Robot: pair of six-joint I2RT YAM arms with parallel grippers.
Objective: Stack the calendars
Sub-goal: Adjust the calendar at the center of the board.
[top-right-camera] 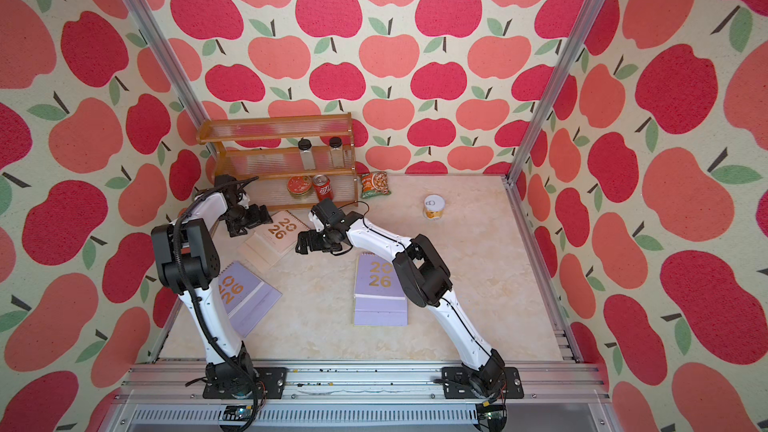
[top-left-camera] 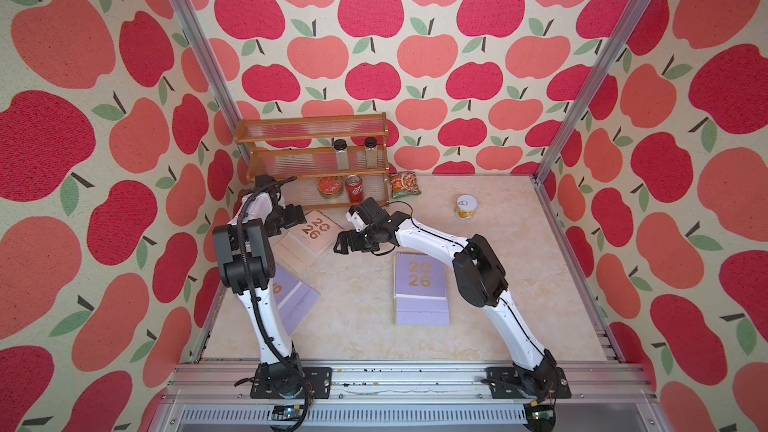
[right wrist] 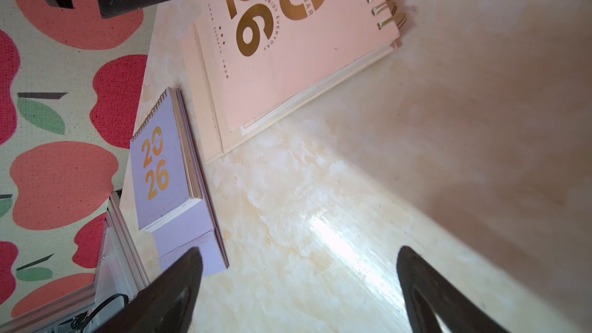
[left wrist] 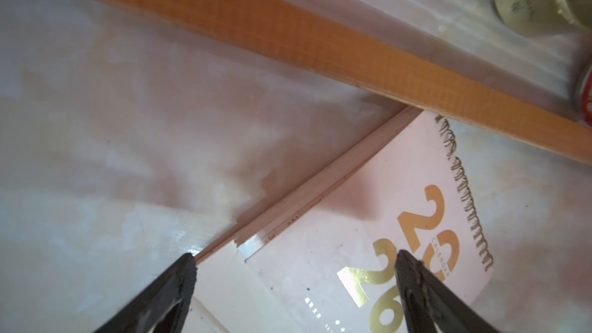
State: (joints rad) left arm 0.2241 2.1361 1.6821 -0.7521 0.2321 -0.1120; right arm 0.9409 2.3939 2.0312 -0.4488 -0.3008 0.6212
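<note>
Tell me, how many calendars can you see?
3: pink calendar beside the shelf; left lilac calendar, partly under the left arm; central lilac calendar. Others may be hidden underneath.

"2026", "CALENDAR", "ENJOY EVERYDAY" on pink calendar [right wrist: 288, 65]; "2026" on lilac calendars [top-right-camera: 380, 290] [top-right-camera: 243, 290].

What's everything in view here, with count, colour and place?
pink calendar: 1, pink, flat before the shelf
lilac calendars: 2, lilac, one mid-table, one partly under the left arm
shelf: 1, wooden, back corner
jars: 2, clear with black caps, middle tier
tin: 1, red, bottom tier
soda can: 1, red, beside the tin
snack packet: 1, green, beside the shelf
white-lidded can: 1, yellow, standing alone near the back
table: 1, beige marble, under everything
left end effector: 1, black, open over the pink calendar
right end effector: 1, black, open over bare table beside the pink calendar
</note>
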